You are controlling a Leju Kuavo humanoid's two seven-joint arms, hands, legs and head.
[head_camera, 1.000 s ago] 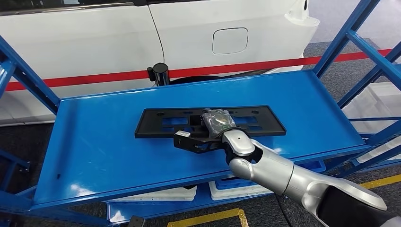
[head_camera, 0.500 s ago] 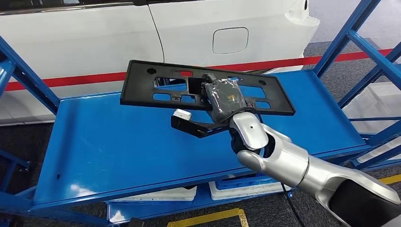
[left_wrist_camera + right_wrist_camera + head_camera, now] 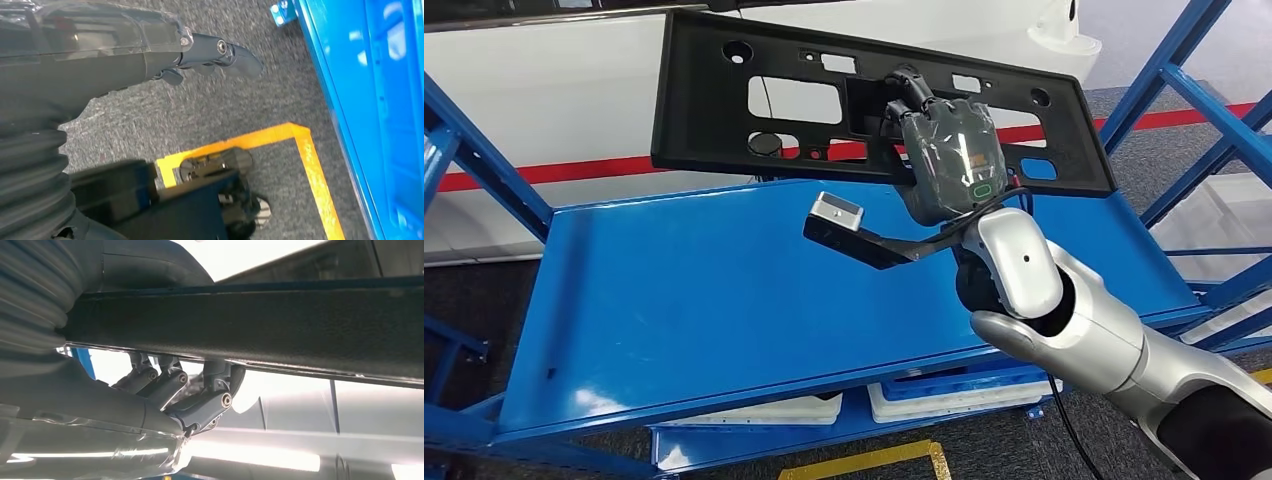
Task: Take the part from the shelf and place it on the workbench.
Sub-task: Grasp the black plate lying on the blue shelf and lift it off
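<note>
Above the shelf [image 3: 724,300], the right hand [image 3: 949,160], grasping the part [image 3: 714,110], has risen higher.

One black part [image 3: 724,110] (held aloft), one blue shelf [image 3: 674,300], two white bins [image 3: 794,410] beneath, one white car [image 3: 574,80]

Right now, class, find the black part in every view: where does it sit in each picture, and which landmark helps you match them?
Head view: black part raised across the upper picture, gripped by the right hand.
Right wrist view: its edge is a dark band across the middle, fingers hooked over it.
Left wrist view: not in it.
Shared landmark: blue shelf, also at.
</note>
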